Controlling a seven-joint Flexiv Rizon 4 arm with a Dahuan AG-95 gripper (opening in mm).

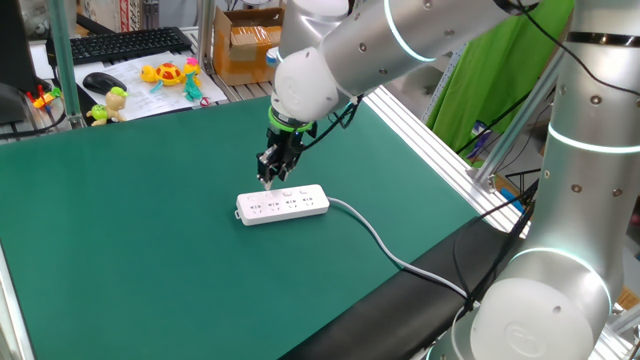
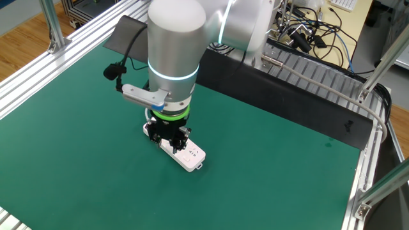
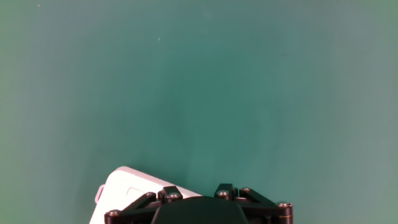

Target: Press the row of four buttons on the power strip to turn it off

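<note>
The strip (image 1: 283, 203) is seen lying flat on the green mat (image 1: 120, 250), roughly mid-table, its cable (image 1: 380, 240) trailing off one short end toward the table edge. In one fixed view the long axis runs left–right, tilted slightly; the buttons (image 1: 285, 192) are set in a line along the far long edge.

The gripper (image 1: 268, 181) is pointed straight down over the strip, tips at or just above the far edge, toward the end away from the cable. Contact cannot be confirmed — the tips are too small to resolve. The jaws are partly open, with nothing held between them.

In the hand view only one rounded corner of the strip (image 3: 124, 186) is visible, at the lower left, sticking out beside the gripper.

Judgement: the coming move turns on the long axis. The remaining buttons lie from the jaws along that far edge toward the cable end, so travel would be parallel to the strip, not across it.
</note>
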